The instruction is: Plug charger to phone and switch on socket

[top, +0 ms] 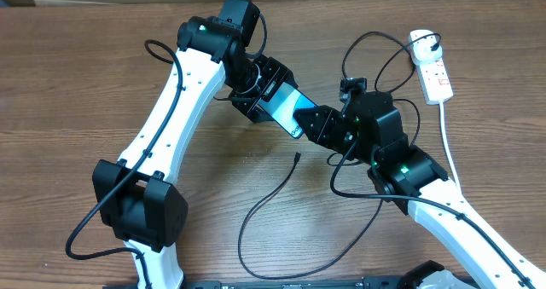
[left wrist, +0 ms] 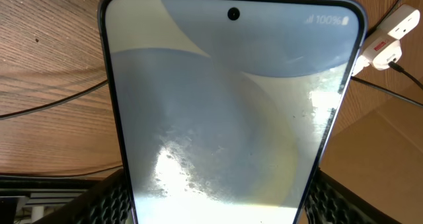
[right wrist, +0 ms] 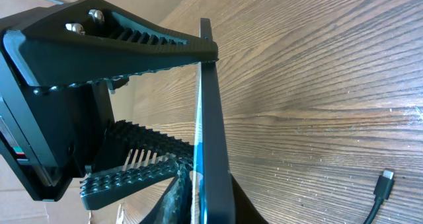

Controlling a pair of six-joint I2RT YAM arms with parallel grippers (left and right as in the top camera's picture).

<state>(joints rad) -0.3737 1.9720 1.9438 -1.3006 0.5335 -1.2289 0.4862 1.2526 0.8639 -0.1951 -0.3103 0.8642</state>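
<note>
The phone (top: 288,112) is held above the table (top: 85,84), clamped across its width by the left gripper (top: 270,93). The right gripper (top: 307,123) appears pinched nearly together on its opposite end.

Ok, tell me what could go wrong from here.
Both hands are on the phone, held off the table: a slack handover between left hand and right hand could drop it. The charger's connector tip lies loose below, with no hand free. Its cable loops under the right arm and may snag.
</note>
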